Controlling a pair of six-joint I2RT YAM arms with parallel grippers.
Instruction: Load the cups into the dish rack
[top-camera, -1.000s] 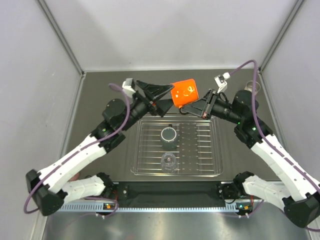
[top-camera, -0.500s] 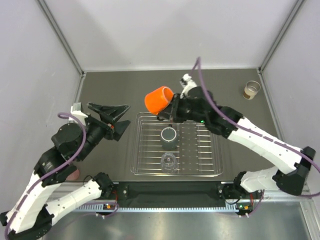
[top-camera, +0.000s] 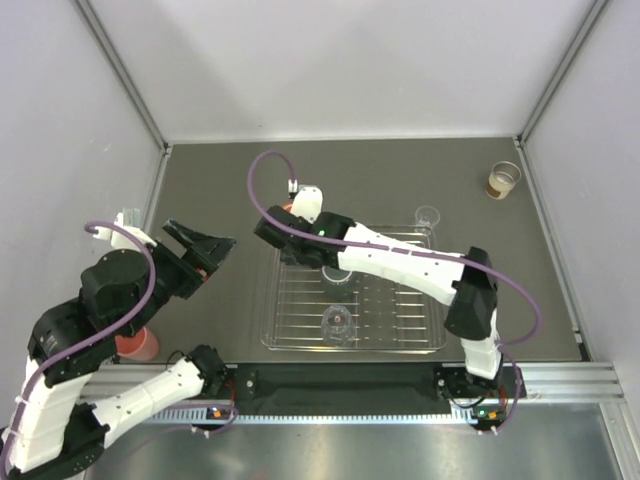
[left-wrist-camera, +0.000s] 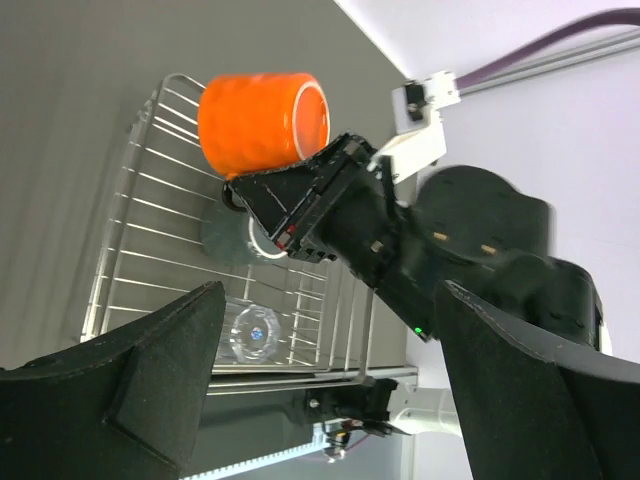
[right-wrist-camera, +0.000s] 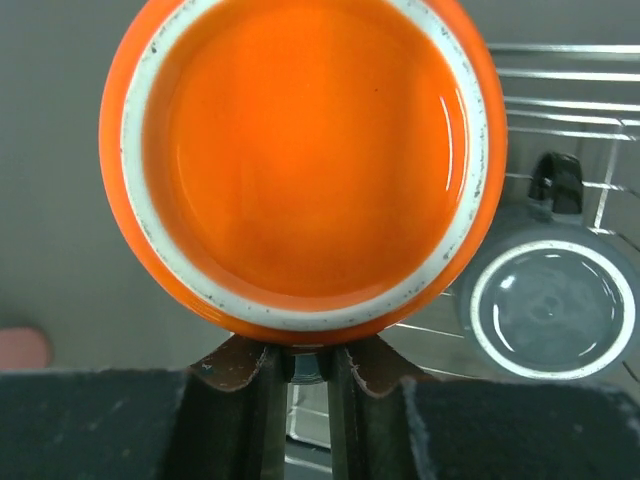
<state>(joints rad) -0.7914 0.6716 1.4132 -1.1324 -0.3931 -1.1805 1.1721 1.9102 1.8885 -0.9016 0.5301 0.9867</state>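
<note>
My right gripper (right-wrist-camera: 303, 352) is shut on the handle of the orange cup (right-wrist-camera: 305, 160) and holds it over the far left corner of the dish rack (top-camera: 420, 340). In the left wrist view the orange cup (left-wrist-camera: 262, 120) lies tilted on its side above the rack (left-wrist-camera: 140, 250). A dark grey cup (right-wrist-camera: 548, 305) and a clear cup (top-camera: 337, 322) stand in the rack. My left gripper (top-camera: 197, 255) is open and empty, left of the rack. From above, the right arm hides most of the orange cup (top-camera: 284, 208).
A pink cup (top-camera: 135, 345) sits on the table under the left arm. A clear cup (top-camera: 427, 215) stands just behind the rack's far right side. A cream cup (top-camera: 503, 180) stands at the far right, by the wall.
My right arm has swung the orange cup left and down to the rack's far left corner. My left arm has drawn back toward the near left, still open.
</note>
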